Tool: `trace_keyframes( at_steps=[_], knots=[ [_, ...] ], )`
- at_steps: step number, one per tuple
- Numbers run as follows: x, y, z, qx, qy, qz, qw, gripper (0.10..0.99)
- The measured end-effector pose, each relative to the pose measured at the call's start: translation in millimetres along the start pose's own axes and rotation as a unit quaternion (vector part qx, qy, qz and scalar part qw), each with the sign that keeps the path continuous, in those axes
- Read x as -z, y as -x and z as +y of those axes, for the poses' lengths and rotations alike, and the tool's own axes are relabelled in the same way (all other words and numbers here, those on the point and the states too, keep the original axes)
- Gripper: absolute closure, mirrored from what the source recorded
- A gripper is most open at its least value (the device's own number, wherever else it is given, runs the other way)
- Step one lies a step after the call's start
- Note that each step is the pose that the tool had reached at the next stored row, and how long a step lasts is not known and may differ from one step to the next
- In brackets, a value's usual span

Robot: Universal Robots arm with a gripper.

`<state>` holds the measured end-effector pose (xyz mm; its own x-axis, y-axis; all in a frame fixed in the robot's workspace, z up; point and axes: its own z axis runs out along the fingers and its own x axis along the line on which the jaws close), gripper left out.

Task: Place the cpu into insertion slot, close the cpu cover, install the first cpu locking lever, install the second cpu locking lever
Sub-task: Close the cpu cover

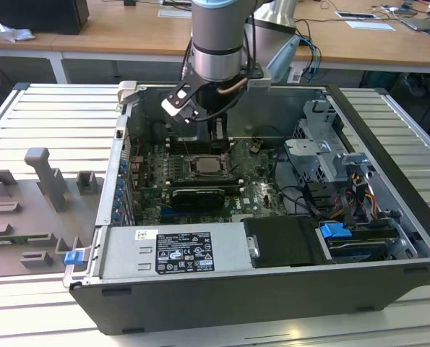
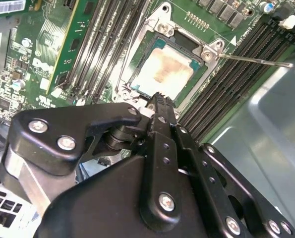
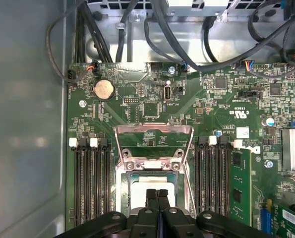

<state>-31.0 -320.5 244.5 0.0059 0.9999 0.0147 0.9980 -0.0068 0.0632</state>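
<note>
Judging the cpu (image 2: 164, 72) seated flat in its socket (image 2: 183, 43) and the cover (image 3: 153, 129) apparently tipped open beyond it, we'd keep the gripper (image 3: 157, 192), clenched on nothing just above the cpu, off that face and press on the cover's frame alone

Little wording is clear enough to read. A large black label (image 1: 183, 252) crowded with white print sits on the grey power supply box (image 1: 228, 249), well apart from the cpu (image 1: 205, 165), with a small white sticker (image 1: 144, 235) just beside it. In the second wrist view, a barcode sticker (image 2: 6, 7) lies away from the cpu. In the first wrist view, white printed marks (image 3: 239, 113) and a white sticker (image 3: 242, 132) sit on the green board (image 3: 211, 99) near the cpu.
</note>
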Motion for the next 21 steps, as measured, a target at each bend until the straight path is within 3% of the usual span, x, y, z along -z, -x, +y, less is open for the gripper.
trace_keyframes(
  at_steps=[7,14,21],
  knots=[
    [7.4,-0.1,0.5,0.0,0.0,0.0,1.0,0.98],
    [19.9,-0.3,1.3,0.0,0.0,0.0,1.0,0.98],
    [26.2,-0.4,1.7,0.0,0.0,0.0,1.0,0.98]
  ],
)
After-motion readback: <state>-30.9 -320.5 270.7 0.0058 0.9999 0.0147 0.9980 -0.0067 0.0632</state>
